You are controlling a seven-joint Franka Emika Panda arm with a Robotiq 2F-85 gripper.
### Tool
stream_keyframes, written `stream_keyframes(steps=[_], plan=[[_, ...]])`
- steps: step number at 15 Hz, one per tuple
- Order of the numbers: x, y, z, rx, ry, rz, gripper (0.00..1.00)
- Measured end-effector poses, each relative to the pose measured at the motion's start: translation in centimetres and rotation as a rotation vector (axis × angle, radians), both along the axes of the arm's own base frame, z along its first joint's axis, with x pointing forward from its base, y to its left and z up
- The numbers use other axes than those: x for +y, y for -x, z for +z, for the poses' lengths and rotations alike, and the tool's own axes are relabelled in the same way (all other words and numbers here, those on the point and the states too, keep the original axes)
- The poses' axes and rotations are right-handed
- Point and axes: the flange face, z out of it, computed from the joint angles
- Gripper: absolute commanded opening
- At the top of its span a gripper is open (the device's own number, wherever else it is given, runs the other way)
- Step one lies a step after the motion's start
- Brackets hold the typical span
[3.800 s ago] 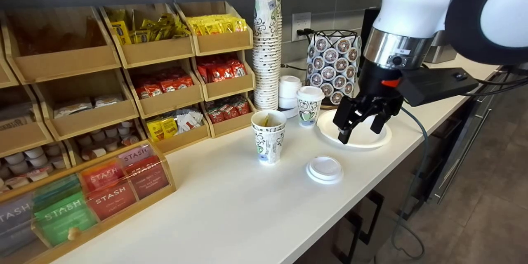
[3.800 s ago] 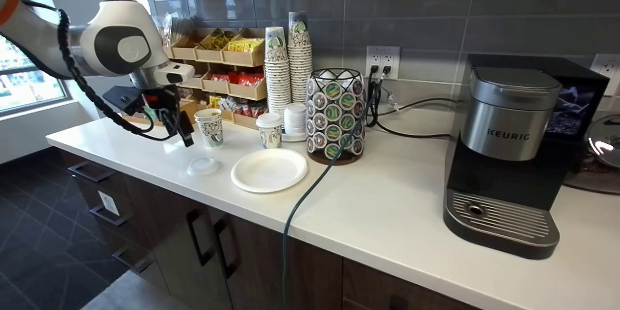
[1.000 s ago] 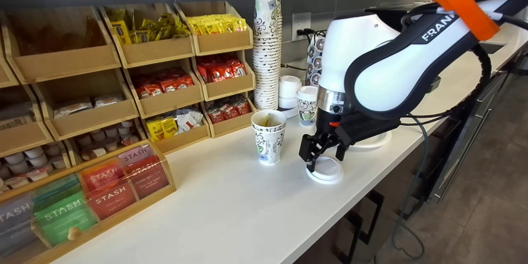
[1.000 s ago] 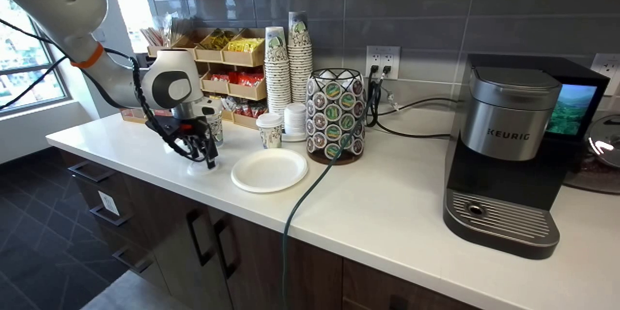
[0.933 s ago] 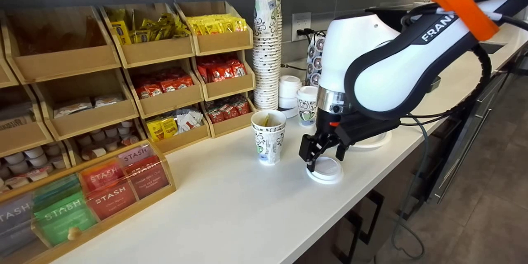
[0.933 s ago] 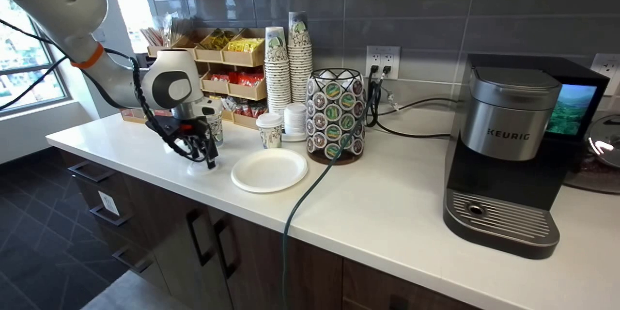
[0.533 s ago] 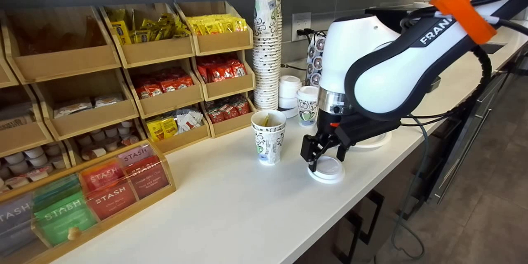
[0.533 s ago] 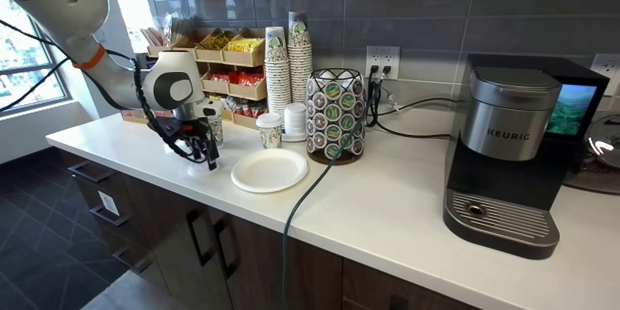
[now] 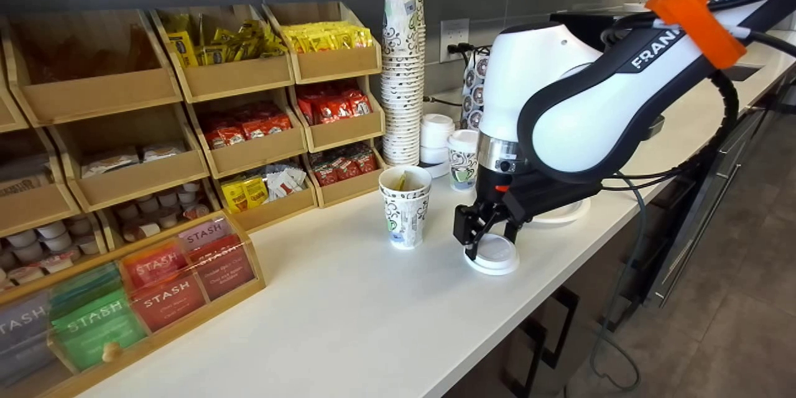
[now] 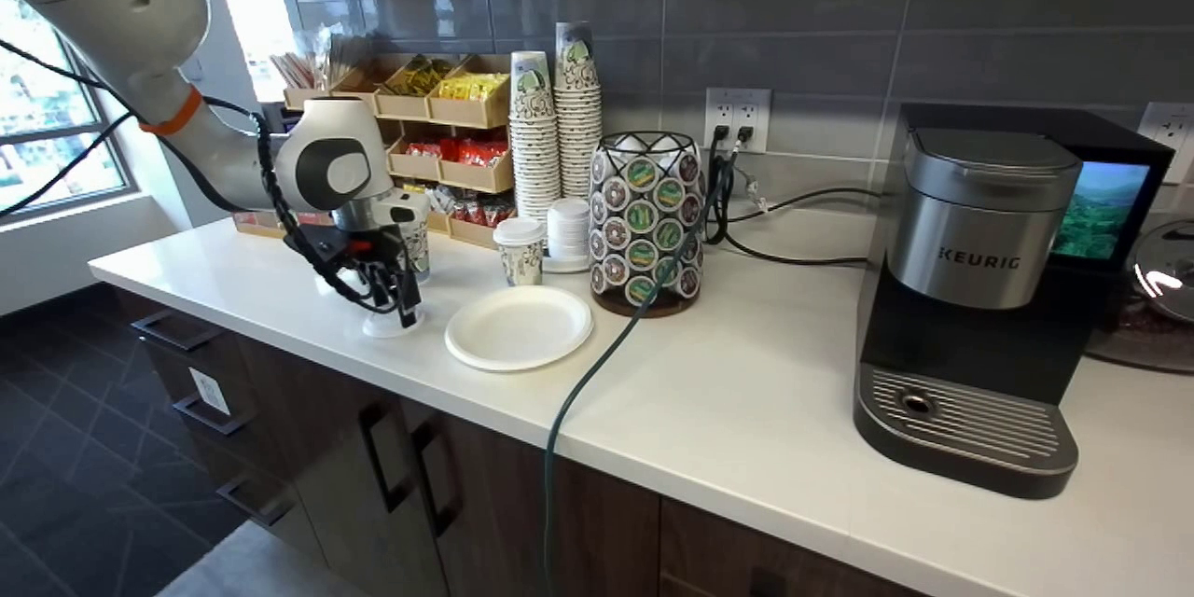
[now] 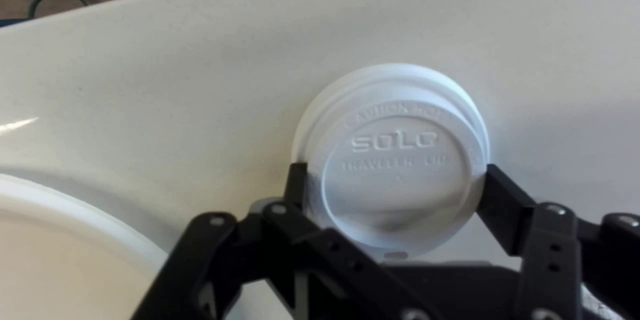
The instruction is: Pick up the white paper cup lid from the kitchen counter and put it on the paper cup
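The white Solo Traveler Lid (image 11: 395, 160) lies between the two fingers (image 11: 505, 205) of the gripper (image 11: 395, 175), one pressed against each side of its raised crown, so that the gripper grasps it. In both exterior views the lid is low at the off-white kitchen counter (image 9: 311, 317), near the front edge; whether it touches the surface cannot be told. The Franka Panda arm (image 9: 587, 124) reaches down over it.

The patterned paper cup (image 9: 407, 221) stands upright on the counter, apart from the lid, its round mouth facing up and something yellowish showing inside. Also near the lid, but not touching it, lies a round white plate (image 10: 519, 328). Behind the plate a lidded paper cup (image 10: 520, 256) stands just beside a stack of white lids (image 10: 568, 229), and tall stacks of paper cups (image 10: 534, 149) rise near them, before a dark tiled wall (image 10: 793, 19).

Farther out, a wooden organizer (image 9: 242, 83) holds yellow and red packets (image 9: 336, 106), with a Stash tea box (image 9: 171, 333) in front of it. In an exterior view a K-cup carousel (image 10: 644, 224) stands near the plate, and a Keurig coffee maker (image 10: 979, 233) well apart from it along the counter.
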Motion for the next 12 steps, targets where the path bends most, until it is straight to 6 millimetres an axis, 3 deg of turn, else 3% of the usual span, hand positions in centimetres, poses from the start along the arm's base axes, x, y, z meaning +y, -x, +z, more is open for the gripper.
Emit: stream_keyframes(steps=[4,7,12], plan=[[0.4,-0.2,0.2,-0.007,0.004,0.007,0.86],[1.0,-0.4,0.8,-0.02,0.009,0.012,0.8],[1.3,-0.8,2.9,-0.059,0.011,0.009,0.8]])
